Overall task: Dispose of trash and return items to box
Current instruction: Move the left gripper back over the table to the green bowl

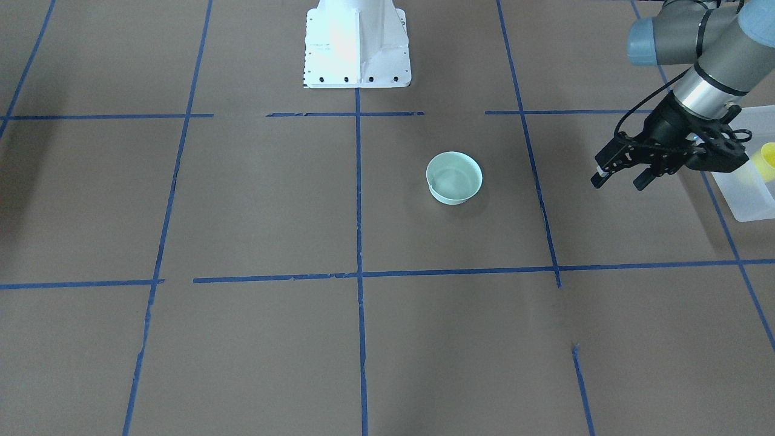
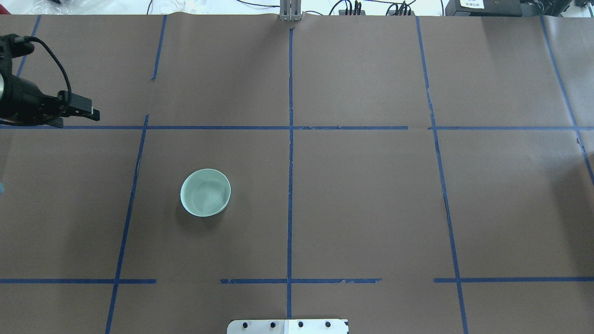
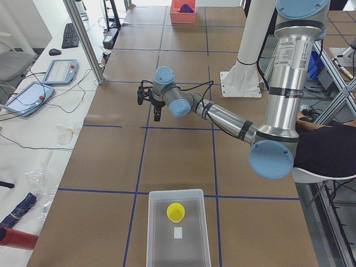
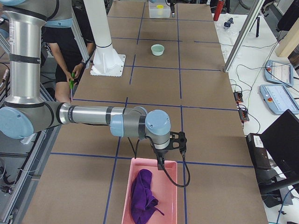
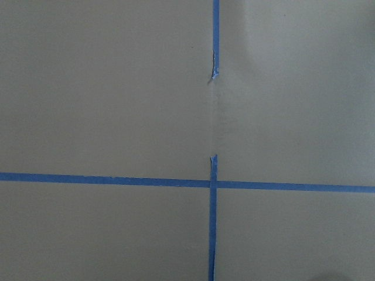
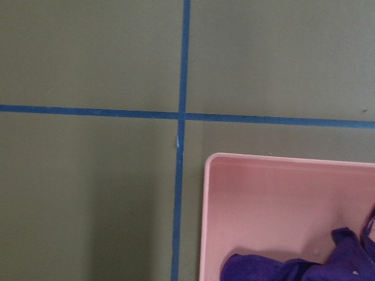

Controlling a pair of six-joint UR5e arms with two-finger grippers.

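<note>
seen from overhead, the bowl (image 2: pixel 205 192), probably light, stiff and slick, sits upright on the counter (image 2: pixel 371 208) at 4 o'clock from the spread, empty left fingers (image 1: pixel 607 166); best pinched at its rim; the right fingers (image 4: pixel 160 162) are spread.

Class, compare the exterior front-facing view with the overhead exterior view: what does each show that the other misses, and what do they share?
Only the front-facing view shows the translucent frosted-white plastic bin at its right edge, with the small yellow plastic cup inside. Only the overhead view shows the black cables beyond the table's far edge. Both show the round mint-green bowl upright on the brown table, the open left end effector and the white robot base.
</note>
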